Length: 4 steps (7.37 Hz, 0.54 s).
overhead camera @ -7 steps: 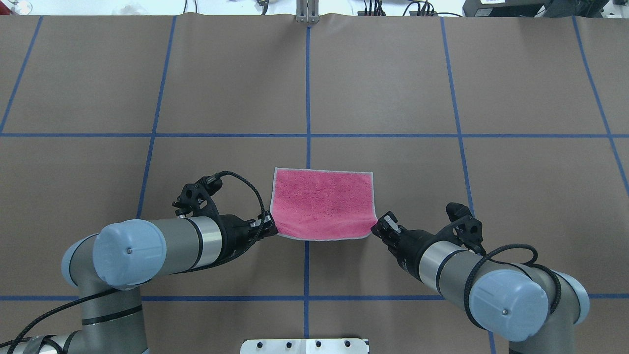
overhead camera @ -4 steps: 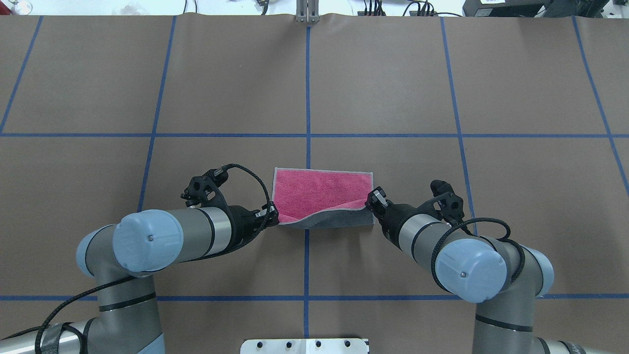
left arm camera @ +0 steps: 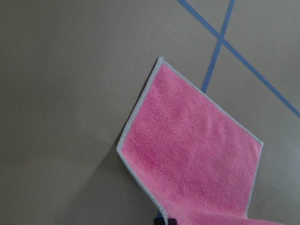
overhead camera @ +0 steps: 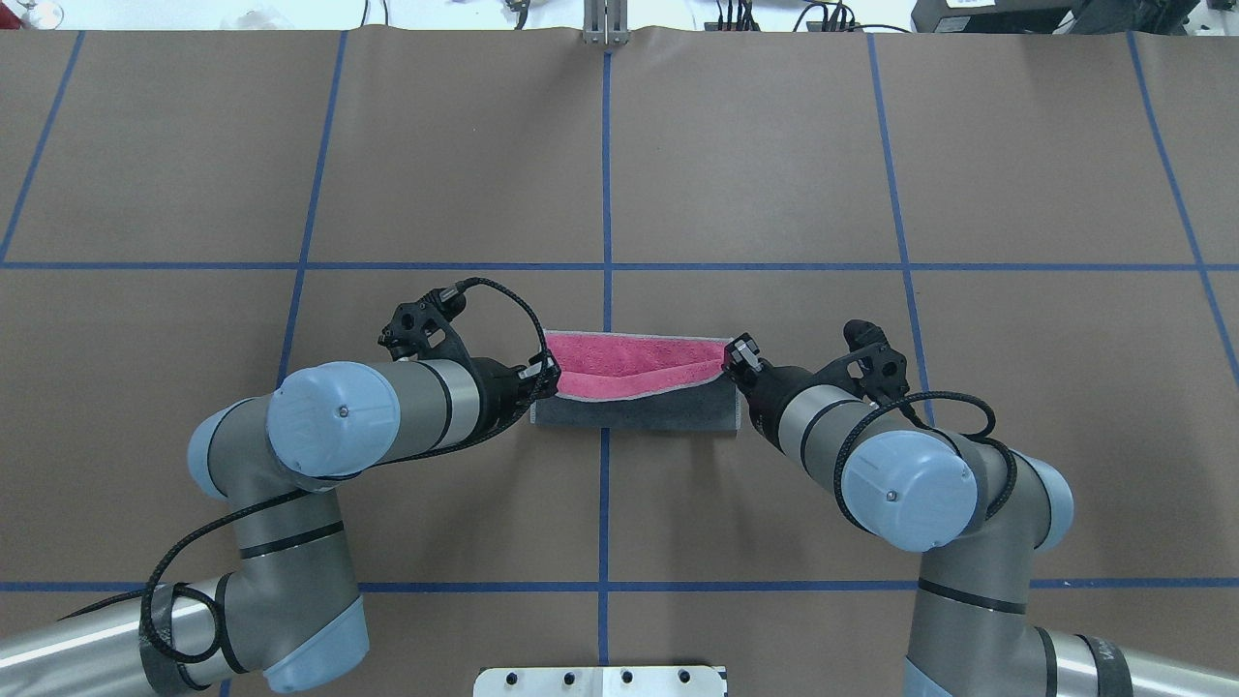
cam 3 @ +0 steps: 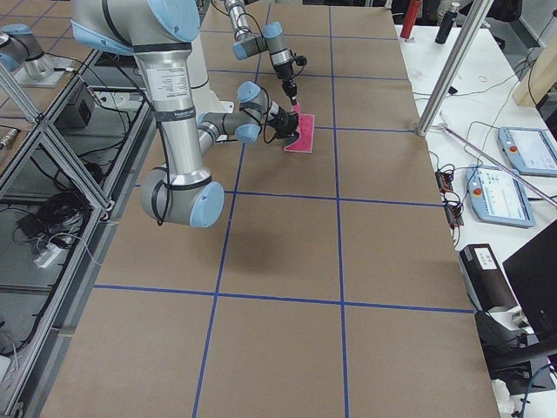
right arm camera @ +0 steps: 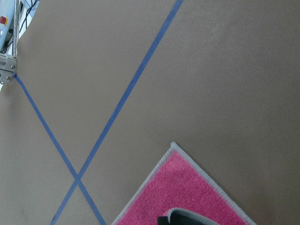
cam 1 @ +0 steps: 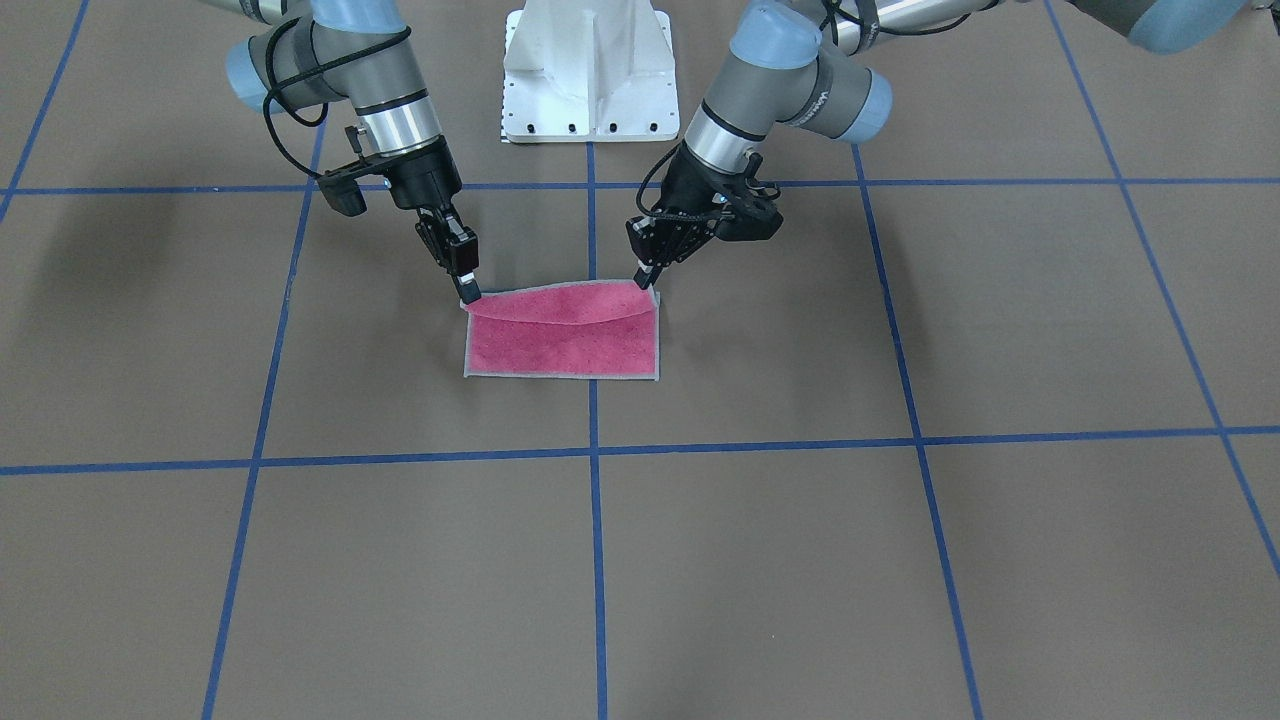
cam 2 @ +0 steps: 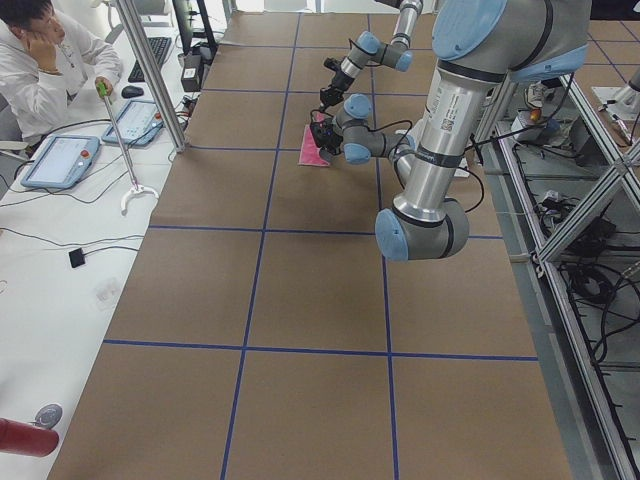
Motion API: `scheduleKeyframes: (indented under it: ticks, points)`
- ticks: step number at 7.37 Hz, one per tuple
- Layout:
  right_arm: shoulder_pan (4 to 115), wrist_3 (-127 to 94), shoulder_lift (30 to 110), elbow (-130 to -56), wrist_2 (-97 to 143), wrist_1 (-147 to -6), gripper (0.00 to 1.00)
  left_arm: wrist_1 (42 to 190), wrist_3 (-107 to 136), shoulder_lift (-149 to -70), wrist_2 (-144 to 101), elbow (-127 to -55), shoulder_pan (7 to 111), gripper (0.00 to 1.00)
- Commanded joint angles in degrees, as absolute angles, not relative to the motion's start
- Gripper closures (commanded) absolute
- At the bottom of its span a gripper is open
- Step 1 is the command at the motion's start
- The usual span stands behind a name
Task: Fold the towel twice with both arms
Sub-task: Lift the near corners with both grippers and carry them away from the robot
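Front-facing view: the towel (cam 1: 560, 345) lies on the brown worktop (cam 1: 900, 560) in front of the white pedestal (cam 1: 590, 70). The right gripper (cam 1: 468, 292) and the left gripper (cam 1: 645, 280) are each clamped on one pedestal-side corner, holding that edge raised.

Overhead view: the raised half shows its dark grey underside toward the pedestal, with pink beyond it.

Left wrist view: the pink face bends along a crease.

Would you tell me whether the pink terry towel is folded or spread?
Mid-fold: the pink terry towel arches over, grey underside up, held by left gripper and right gripper.
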<state>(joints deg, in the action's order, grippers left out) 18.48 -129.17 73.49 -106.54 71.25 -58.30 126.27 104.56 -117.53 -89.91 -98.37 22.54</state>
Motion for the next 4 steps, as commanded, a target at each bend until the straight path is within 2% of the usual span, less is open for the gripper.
scheduleKeyframes:
  ticks: [1,4]
  points:
    - [18.63,-129.11,72.16,-104.95,71.19,-58.36,1.0,126.21,103.1,-117.95,-89.91,-97.65,23.2,1.0]
    - [20.03,-129.02,72.16,-103.98,71.37,-58.1,1.0,126.21,103.01,-118.04,-89.91,-97.56,23.64,1.0]
